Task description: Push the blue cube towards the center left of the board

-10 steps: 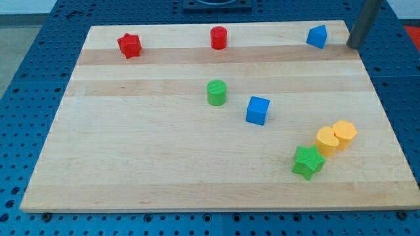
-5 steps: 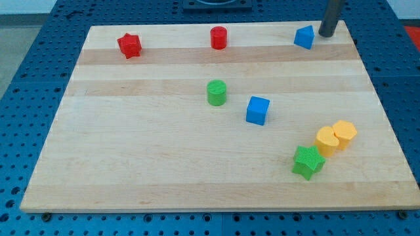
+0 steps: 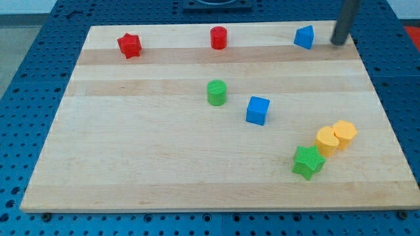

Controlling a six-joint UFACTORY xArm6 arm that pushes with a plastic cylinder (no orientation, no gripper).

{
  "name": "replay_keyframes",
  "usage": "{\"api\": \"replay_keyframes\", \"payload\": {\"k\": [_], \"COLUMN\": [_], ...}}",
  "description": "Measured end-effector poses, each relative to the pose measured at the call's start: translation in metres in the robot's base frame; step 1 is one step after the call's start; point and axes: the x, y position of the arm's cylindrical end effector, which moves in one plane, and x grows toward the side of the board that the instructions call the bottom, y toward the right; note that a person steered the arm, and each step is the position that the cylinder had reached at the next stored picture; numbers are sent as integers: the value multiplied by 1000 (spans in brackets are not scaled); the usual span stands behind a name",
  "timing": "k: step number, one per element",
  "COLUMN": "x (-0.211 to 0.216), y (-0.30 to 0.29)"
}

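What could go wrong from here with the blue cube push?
My tip sits at the view's top right, beside the other blue block, far from the blue cube.
1. The approach could nudge that other blue block.
2. The green cylinder sits just up-left of the cube; a leftward push may clip it.

My tip (image 3: 338, 43) rests near the surface's (image 3: 131, 164) top right edge, just right of a blue wedge-shaped block (image 3: 304, 37). The blue cube (image 3: 258, 110) sits near the middle, beside a green cylinder (image 3: 216, 92). Two yellow blocks (image 3: 335, 137) touch a green star (image 3: 308, 162) at lower right.
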Motion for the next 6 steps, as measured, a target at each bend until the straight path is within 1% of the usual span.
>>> {"api": "replay_keyframes", "payload": {"k": [1, 2, 3, 4, 5, 6], "x": [73, 139, 140, 175, 176, 158], "y": [-1, -55, -109, -159, -231, -313]}}
